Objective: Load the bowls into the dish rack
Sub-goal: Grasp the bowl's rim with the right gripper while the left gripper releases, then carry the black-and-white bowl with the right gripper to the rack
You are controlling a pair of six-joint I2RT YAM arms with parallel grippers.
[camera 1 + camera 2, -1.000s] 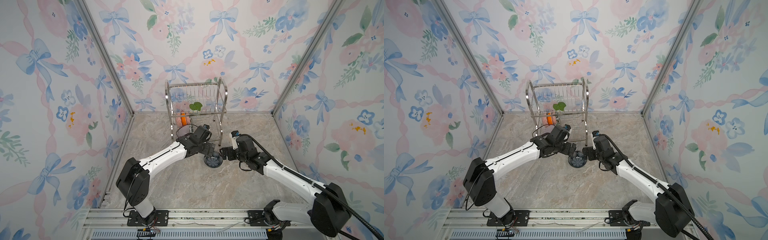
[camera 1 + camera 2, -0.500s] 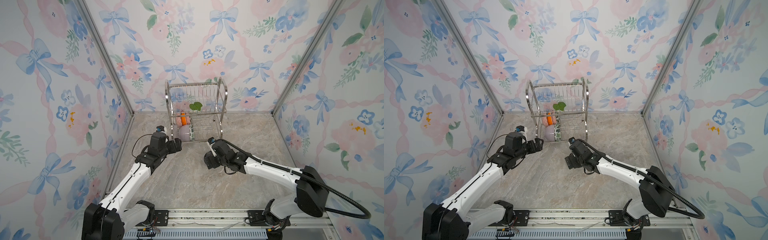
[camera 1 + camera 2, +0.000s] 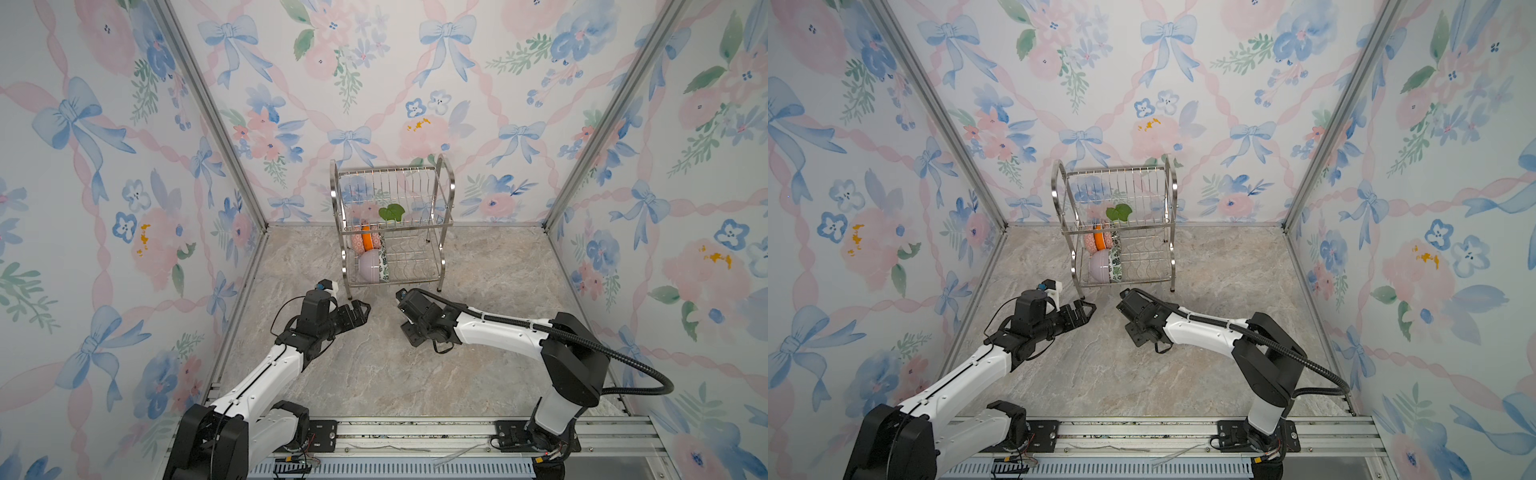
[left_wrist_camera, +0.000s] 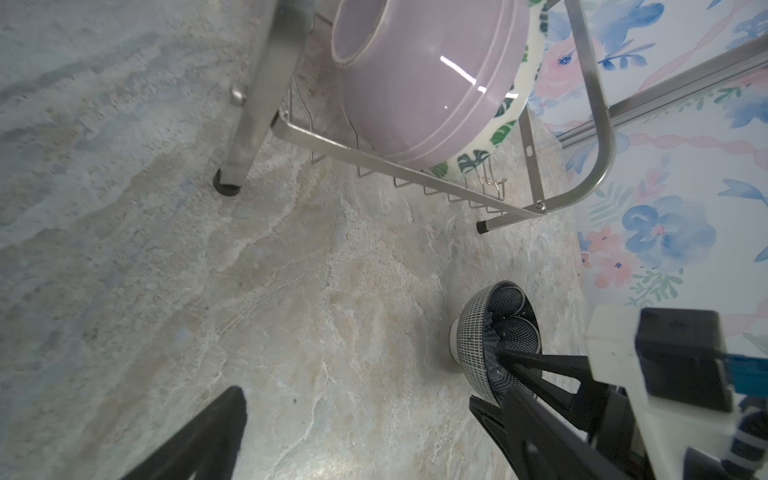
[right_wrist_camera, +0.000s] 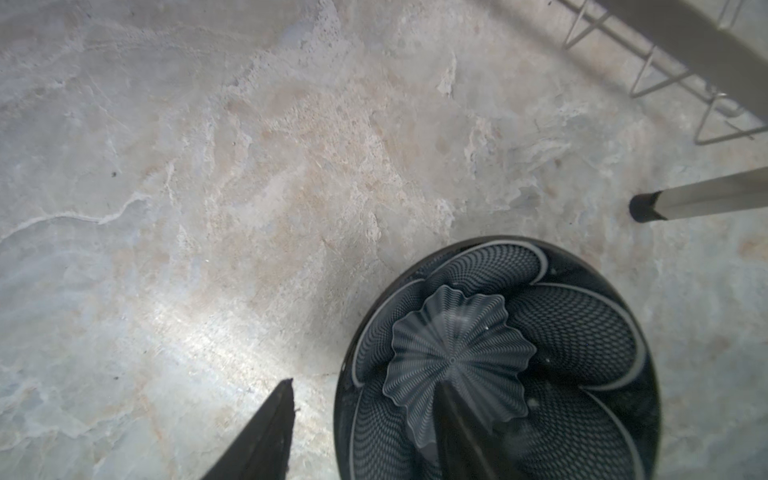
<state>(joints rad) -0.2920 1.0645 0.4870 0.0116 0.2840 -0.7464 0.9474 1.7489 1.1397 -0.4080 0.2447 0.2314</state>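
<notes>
One rack [image 3: 388, 169], six bowls [image 3: 366, 239]. Both top views show five standing on edge in the lower tier, lavender bowl [image 3: 369, 266] foremost. Only the wrist views show the sixth, the dark bowl [image 5: 561, 332], upright on the bench [image 3: 374, 374] just before the rack. Right jaws straddle its rim, apart, not clamped; left jaws wide apart, empty.

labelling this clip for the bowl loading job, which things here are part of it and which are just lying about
Part of the job:
dish rack
lavender bowl, green-leaf bowl, orange bowl and pink bowl in its lower tier
dark blue bowl on the table before the rack

Just there:
green leaf piece on the rack
thin loose strands on the front rail
flowered walls
</notes>
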